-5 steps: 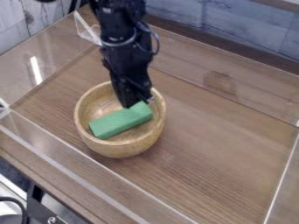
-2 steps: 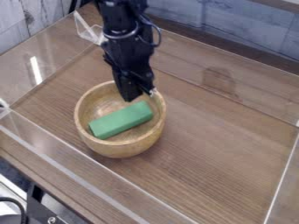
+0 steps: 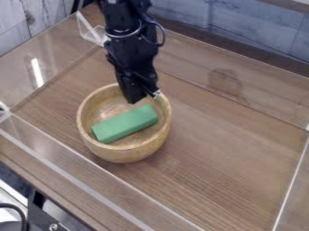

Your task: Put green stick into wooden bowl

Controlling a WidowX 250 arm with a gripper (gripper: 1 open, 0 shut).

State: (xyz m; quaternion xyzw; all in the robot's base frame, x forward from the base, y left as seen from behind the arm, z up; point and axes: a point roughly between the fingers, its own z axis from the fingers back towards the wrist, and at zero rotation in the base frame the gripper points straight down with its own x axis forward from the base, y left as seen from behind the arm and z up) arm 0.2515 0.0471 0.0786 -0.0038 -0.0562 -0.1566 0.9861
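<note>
The green stick (image 3: 126,124) lies flat inside the wooden bowl (image 3: 101,148), slanted from lower left to upper right. My black gripper (image 3: 137,93) hangs just above the bowl's far rim, over the stick's upper end and clear of it. Its fingers are shut with nothing between them.
The bowl sits on a wood-grain tabletop (image 3: 229,153) enclosed by clear plastic walls (image 3: 49,50). The near wall's edge (image 3: 72,176) runs along the front left. A tiled wall lies behind.
My gripper has risen a little from the stick's upper end and now hangs clear of it. The stick stays in the bowl.
</note>
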